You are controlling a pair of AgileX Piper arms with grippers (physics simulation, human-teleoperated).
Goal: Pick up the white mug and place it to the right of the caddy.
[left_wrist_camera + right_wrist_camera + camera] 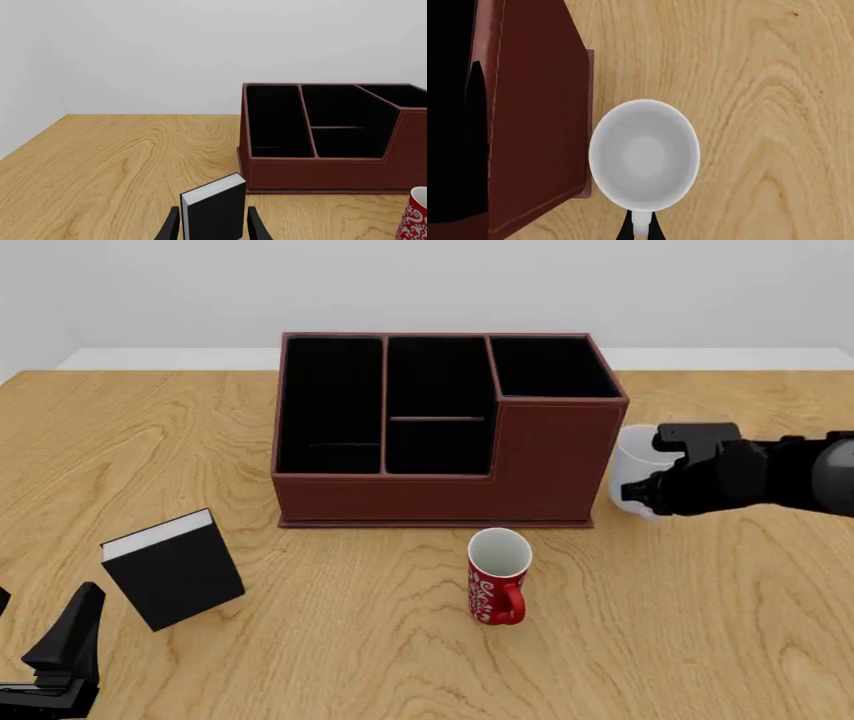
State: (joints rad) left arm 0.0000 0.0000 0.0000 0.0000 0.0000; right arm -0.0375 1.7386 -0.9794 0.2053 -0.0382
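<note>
Caddy wall crowds white mug; right side open

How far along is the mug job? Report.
Nearly done: the white mug stands upright to the right of the caddy, close beside it. The right gripper is closed on its handle. Left: let go and pull back. The left gripper sits idle.

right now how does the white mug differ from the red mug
The white mug is plain; the red mug carries a white pattern. The white mug stands just right of the caddy with the right gripper fingers pinching its handle; the red mug stands free in front of the caddy. Both are upright.
</note>
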